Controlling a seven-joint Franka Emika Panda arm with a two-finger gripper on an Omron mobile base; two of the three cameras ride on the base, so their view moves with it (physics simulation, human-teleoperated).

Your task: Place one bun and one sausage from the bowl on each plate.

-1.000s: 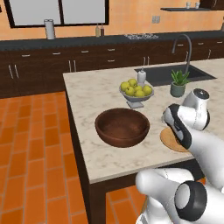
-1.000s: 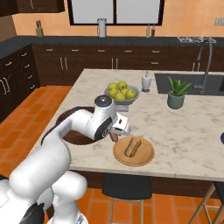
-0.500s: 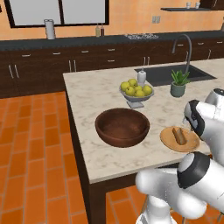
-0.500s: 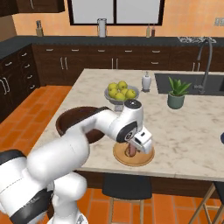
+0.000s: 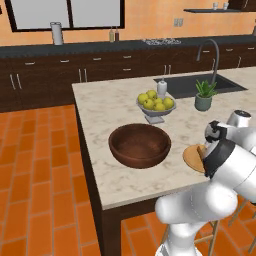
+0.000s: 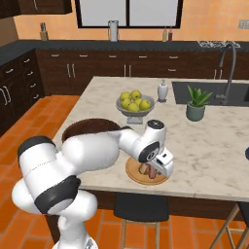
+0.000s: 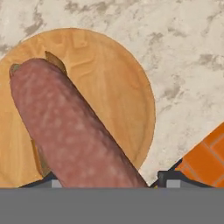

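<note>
Pinkish-red, the sausage (image 7: 70,131) looms close before the hand camera, slanting over the tan plate (image 7: 118,96), with a sliver of bun (image 7: 54,61) peeking from beneath. The gripper (image 6: 154,171) hangs low over that plate near the counter (image 6: 214,146) edge (presumably to set the sausage down). The jaws clasp it. The bowl (image 5: 139,145) sits apart.

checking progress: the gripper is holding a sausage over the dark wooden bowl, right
Not quite. The sausage in the gripper is over the light tan plate, not the bowl; the hand view shows the plate right beneath it.
</note>
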